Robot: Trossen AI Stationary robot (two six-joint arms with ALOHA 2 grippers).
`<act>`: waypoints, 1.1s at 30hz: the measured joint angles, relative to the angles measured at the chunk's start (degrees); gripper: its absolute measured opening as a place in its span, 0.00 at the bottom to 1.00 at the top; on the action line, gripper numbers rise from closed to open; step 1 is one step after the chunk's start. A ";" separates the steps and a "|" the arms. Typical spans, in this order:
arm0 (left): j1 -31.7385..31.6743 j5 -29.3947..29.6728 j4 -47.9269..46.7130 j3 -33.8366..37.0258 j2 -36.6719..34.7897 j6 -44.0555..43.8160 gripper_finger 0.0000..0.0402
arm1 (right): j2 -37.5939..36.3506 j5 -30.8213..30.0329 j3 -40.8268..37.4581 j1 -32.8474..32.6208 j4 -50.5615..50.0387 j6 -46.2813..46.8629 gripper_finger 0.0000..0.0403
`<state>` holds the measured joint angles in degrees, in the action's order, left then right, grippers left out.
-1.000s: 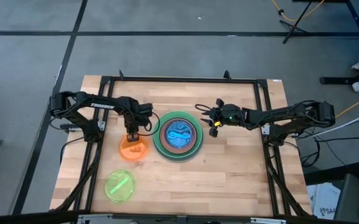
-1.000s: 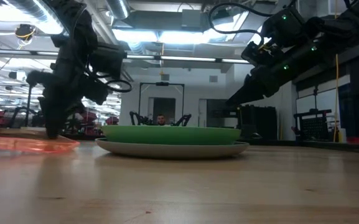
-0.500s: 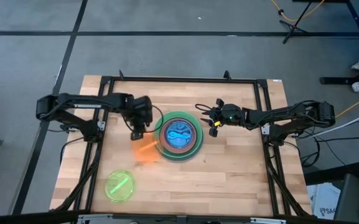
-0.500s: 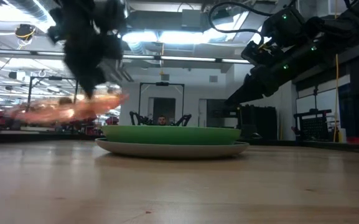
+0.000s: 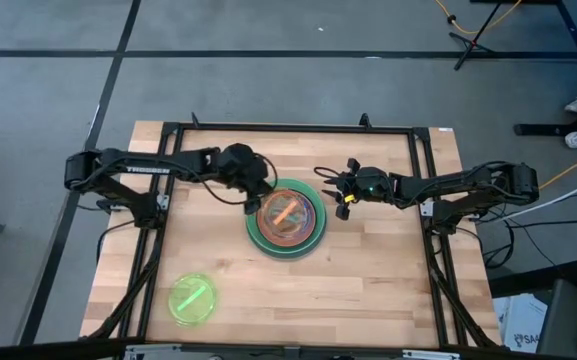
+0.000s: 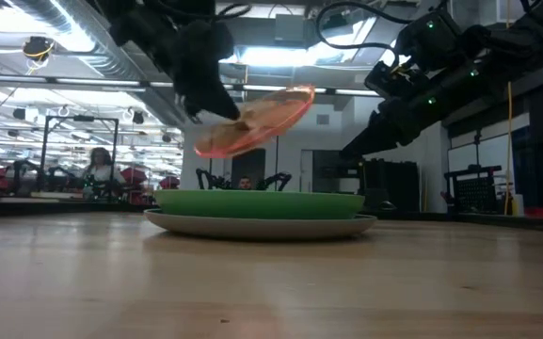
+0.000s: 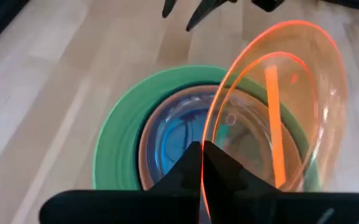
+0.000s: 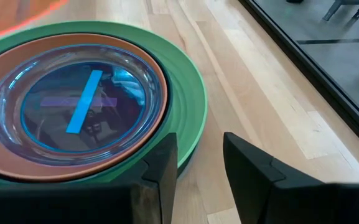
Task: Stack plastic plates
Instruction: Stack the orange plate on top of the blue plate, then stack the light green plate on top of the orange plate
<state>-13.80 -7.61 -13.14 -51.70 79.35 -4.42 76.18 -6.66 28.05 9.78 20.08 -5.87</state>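
Wooden planks of the desk (image 5: 368, 260) lay pale under me, ringed by a dark frame, with grey floor all round. My left pincer (image 7: 201, 163) was clenched on the rim of the small translucent orange plate (image 5: 285, 213), its fingers closed edge-on against the near lip. I held that plate tilted in the air above the stack, its far edge raised higher than the gripped edge, and it touched nothing below. Seen from table height, it hung slanted over the green plate (image 6: 260, 202), clearly apart from it.

Under it sat the stack near the middle of the desk: a grey plate (image 6: 262, 225) at the bottom, the light green one on it, then a dark teal ring just showing, the terracotta plate (image 8: 157, 87), and the cyan plate (image 8: 79, 102) nested on top.

My right pincer (image 8: 199, 163) hovered just beside the stack's right edge, released, its fingers spread with bare wood between them, holding nothing.

Well apart, toward the front left corner of the desk, lay the yellow-green plate (image 5: 193, 298) flat on the wood.
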 joint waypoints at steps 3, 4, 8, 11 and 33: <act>0.00 0.07 3.66 0.00 3.19 0.01 0.00 | 0.00 0.00 0.00 0.00 -0.06 0.00 0.30; 0.00 0.06 4.72 0.00 4.17 0.01 0.00 | 0.00 0.00 0.00 0.00 -0.05 0.00 0.30; -0.03 0.06 8.40 0.00 8.23 0.01 0.00 | 0.00 0.00 0.00 0.00 -0.07 0.00 0.30; -0.04 0.09 8.78 0.00 10.17 0.01 0.00 | 0.00 0.02 0.01 0.00 -0.09 0.02 0.30; 0.42 2.21 -1.62 0.04 5.75 1.98 0.25 | 0.00 0.04 0.00 0.00 -0.03 0.04 0.30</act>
<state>-13.38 -5.39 -14.75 -51.66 85.11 -2.44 76.18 -6.61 28.05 9.78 20.05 -5.82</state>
